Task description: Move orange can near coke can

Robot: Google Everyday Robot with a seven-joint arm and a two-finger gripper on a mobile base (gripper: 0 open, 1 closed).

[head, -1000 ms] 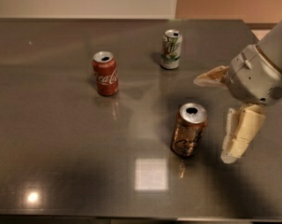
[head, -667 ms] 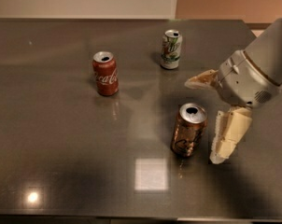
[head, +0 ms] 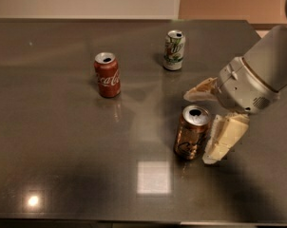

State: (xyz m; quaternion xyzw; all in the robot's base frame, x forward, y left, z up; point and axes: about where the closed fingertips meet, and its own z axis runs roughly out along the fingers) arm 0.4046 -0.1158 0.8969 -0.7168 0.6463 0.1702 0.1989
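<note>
The orange can (head: 191, 133) stands upright on the dark table (head: 62, 151), right of centre, copper-orange with dark script. The coke can (head: 107, 74), red with white script, stands upright to its upper left, well apart. My gripper (head: 198, 128) comes in from the right and is open. One cream finger (head: 200, 90) lies just behind the orange can's top. The other finger (head: 224, 137) is close beside the can's right side. The can stands at the mouth of the open fingers, not gripped.
A white-green can (head: 174, 50) stands upright at the back, beyond the orange can. The table's far edge meets a pale wall, and its right edge runs behind my arm (head: 267, 70). A bright light reflection (head: 153, 177) lies on the tabletop in front.
My gripper has moved left, toward the orange can, so its fingers now flank the can's right side. None of the three cans has moved.
</note>
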